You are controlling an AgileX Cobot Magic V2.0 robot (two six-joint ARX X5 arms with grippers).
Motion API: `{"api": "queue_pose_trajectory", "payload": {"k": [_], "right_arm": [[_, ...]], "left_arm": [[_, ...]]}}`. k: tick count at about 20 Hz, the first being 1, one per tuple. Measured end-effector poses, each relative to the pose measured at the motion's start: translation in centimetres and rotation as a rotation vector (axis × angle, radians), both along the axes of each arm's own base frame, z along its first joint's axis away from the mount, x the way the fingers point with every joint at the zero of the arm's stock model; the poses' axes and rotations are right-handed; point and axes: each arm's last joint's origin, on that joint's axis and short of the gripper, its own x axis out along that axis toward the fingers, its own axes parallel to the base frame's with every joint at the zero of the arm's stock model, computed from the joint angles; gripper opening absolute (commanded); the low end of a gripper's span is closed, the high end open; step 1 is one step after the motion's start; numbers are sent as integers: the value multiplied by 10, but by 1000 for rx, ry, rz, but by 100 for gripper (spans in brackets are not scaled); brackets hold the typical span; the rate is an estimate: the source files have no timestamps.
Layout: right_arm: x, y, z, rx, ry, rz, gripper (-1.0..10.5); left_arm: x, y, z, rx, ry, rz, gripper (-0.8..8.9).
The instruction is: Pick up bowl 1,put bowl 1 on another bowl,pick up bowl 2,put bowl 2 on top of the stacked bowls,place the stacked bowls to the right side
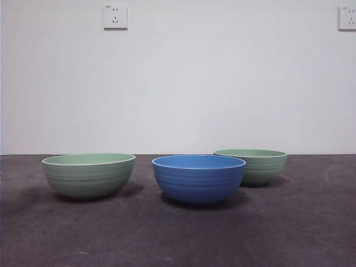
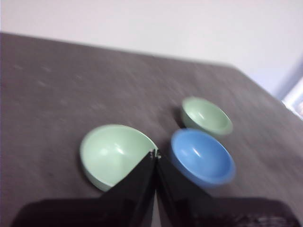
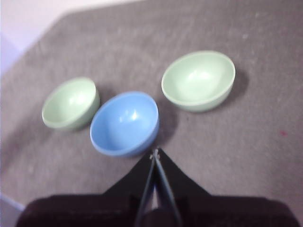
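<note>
- Bowls: three on the dark table (image 1: 311, 233), all upright, none stacked, none held.
- Blue bowl (image 1: 198, 178) stands in the middle of the group, closest to the front edge of the table. Faint ridges ring its outside.
- Left green bowl (image 1: 89, 175) stands apart from the blue one, toward the table's left side, with a clear gap between them.
- Right green bowl (image 1: 257, 166) stands behind the blue one and toward the right; from the front, the blue bowl's rim overlaps it. The wrist views show the two close together; contact cannot be confirmed.
- Left gripper (image 2: 154, 155): raised above the table, jaws pressed together, holding nothing, tips over the near rim of the left green bowl.
- Right gripper (image 3: 155, 153): raised above the table, jaws pressed together, holding nothing, tips just short of the blue bowl.
- Neither arm shows in the front view.
- Wall (image 1: 222, 83) behind the table is white, with two sockets (image 1: 115, 16).
</note>
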Motion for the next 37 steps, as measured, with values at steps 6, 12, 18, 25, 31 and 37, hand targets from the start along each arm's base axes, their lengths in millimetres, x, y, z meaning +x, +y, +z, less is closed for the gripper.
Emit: {"api": "queue_pose_trajectory", "payload": {"k": [6,12,18,25,31,37], "right_arm": [[3,0,28,-125,91,88,-12],[3,2,39,-178,128,147,-12],[5,2,38,-186,139,154,12],[8,2,37,-166,162,138,612],[14,3,36,-143,195,119,617],[15,3,35,-133,208,110,616]], "left_arm": [[4,-2,22,89,102,-138,-8],[4,-2,37,174,175,-195,-8],[7,-2,44,200,170,-210,21],[8,-2,45,197,173,-208,616],[8,-2,45,197,173,-208,617],[8,-2,45,195,175,-207,616]]}}
